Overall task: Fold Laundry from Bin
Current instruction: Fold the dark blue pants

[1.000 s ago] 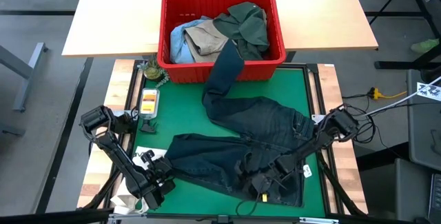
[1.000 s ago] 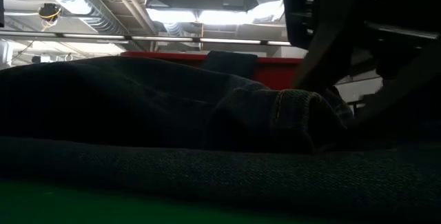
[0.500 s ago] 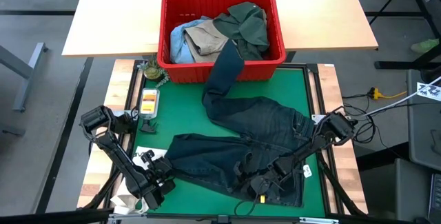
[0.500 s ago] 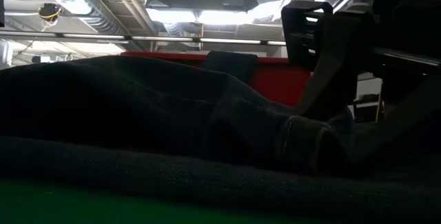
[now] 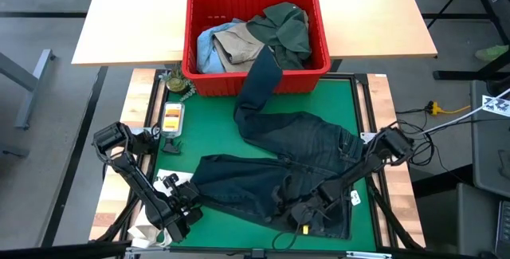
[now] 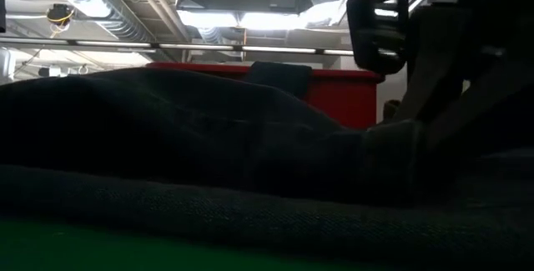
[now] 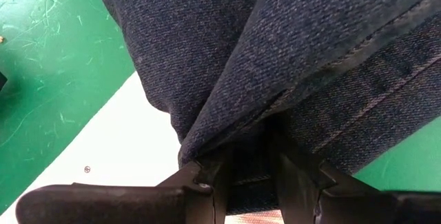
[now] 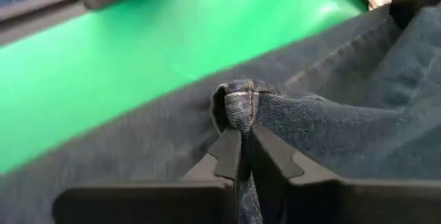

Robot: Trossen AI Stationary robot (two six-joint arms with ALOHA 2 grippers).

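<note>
The dark trousers (image 5: 279, 171) sprawl across the green mat (image 5: 335, 100), one leg trailing up into the red bin (image 5: 256, 40) at twelve o'clock. Right hand (image 8: 244, 151) pinches a bunched edge at five o'clock; left hand (image 7: 248, 172) clamps fabric at seven. Best lift both evenly, pulling the cloth taut.

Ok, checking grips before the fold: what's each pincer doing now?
Left pincer: closed on the dark navy denim trousers.
Right pincer: closed on them too.
</note>
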